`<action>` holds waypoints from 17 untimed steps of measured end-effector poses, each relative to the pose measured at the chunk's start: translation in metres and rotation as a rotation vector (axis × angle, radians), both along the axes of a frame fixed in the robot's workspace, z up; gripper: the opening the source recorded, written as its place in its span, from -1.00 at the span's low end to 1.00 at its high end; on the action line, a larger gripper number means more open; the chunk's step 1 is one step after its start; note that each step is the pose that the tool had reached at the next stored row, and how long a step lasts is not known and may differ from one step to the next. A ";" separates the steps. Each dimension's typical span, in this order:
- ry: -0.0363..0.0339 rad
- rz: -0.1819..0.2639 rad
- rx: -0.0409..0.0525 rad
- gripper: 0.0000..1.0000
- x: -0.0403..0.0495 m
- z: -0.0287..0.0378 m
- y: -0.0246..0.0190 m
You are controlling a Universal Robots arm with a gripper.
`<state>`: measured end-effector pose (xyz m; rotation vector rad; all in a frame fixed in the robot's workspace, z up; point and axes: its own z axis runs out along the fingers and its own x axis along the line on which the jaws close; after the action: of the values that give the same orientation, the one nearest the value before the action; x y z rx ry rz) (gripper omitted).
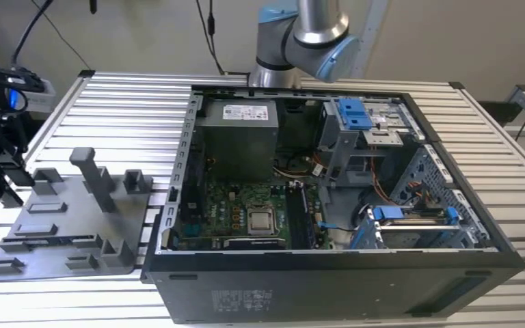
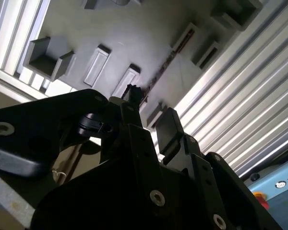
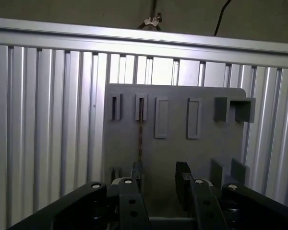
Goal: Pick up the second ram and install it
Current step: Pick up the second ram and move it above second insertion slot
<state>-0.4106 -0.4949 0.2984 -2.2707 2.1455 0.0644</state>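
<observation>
Black pincer (image 3: 159, 170) part open and empty, hovering over grey plastic slotted tray (image 3: 209, 153); thin dark second ram (image 3: 140, 136) stands on edge in a tray slot, probably so both flat faces are grippable.

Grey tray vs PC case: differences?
The grey tray is a low, light-grey plate with upright pegs; the PC case is a far larger, deep black box. The tray holds a thin dark ram on edge in a slot; the case lies open, motherboard showing. The open claw hovers at the tray, not the case. Both rest on the slatted table.
</observation>
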 end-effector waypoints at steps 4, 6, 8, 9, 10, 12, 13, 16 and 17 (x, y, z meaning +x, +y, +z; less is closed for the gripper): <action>-0.0002 0.003 0.0000 -0.16 0.0004 -0.0050 -0.0004; -0.0001 0.005 -0.0002 -0.16 0.0005 -0.0080 -0.0007; -0.0002 0.007 -0.0001 -0.16 0.0006 -0.0111 -0.0009; -0.0002 0.008 0.0000 -0.16 0.0006 -0.0126 -0.0010; -0.0002 0.009 0.0000 -0.16 0.0007 -0.0141 -0.0011; -0.0001 0.011 0.0000 -0.16 0.0008 -0.0171 -0.0014; -0.0002 0.012 0.0000 -0.16 0.0008 -0.0188 -0.0015; -0.0002 0.016 0.0000 -0.16 0.0008 -0.0232 -0.0019; -0.0002 0.018 -0.0001 -0.16 0.0008 -0.0244 -0.0020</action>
<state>-0.4097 -0.4969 0.2740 -2.2898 2.1254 0.0644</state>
